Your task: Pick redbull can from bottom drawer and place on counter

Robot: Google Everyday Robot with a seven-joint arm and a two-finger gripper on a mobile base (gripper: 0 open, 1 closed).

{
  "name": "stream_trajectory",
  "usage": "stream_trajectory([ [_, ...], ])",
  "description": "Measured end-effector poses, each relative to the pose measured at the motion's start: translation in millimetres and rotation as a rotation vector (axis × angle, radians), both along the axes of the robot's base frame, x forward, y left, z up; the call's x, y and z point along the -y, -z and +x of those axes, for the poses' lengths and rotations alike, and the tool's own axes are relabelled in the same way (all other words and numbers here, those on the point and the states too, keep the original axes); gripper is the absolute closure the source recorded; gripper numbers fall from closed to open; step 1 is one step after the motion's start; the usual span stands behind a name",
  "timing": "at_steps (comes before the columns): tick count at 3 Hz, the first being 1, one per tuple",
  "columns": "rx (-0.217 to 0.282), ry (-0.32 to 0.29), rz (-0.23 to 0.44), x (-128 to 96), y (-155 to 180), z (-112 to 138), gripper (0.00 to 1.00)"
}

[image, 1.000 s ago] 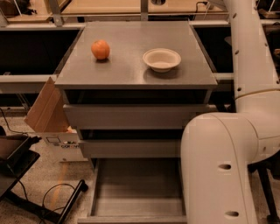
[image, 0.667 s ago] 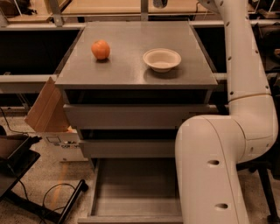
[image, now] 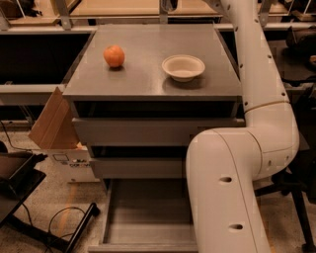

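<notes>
The bottom drawer [image: 143, 217] is pulled open, and the part of its grey tray that shows holds nothing. The redbull can is held in my gripper, partly in view at the top edge; my arm's big white elbow [image: 222, 197] hides the drawer's right side. The counter [image: 148, 74] is the cabinet's grey top, carrying an orange fruit [image: 114, 56] at the left and a white bowl [image: 183, 67] at the right. My arm rises along the cabinet's right side to the top edge of the view. Only the dark lower part of the can [image: 168, 4] shows there, beyond the counter's far edge.
The two upper drawers [image: 133, 131] are slightly open. A cardboard box [image: 52, 123] leans at the cabinet's left. A black stand and cables [image: 29, 197] lie on the floor at the left. A tan wooden bench [image: 118, 7] runs behind the cabinet. A dark chair base [image: 296, 188] is at the right.
My arm's elbow has shifted left and covers more of the open bottom drawer's right side. The fruit, the bowl and the drawers have not moved.
</notes>
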State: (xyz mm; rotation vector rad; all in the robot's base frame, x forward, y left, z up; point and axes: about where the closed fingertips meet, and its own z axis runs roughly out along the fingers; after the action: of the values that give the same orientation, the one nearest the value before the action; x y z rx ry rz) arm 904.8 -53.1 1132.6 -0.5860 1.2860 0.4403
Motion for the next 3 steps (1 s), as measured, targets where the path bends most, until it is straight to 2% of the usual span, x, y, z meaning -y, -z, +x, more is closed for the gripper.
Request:
stream_trajectory([
  [1,-0.038,0.051,0.015,-22,16,25,1.0],
  [2,-0.12,0.149,0.01,-34,48,55,1.0],
  [3,-0.204,0.207,0.037,-34,78,73,1.0],
])
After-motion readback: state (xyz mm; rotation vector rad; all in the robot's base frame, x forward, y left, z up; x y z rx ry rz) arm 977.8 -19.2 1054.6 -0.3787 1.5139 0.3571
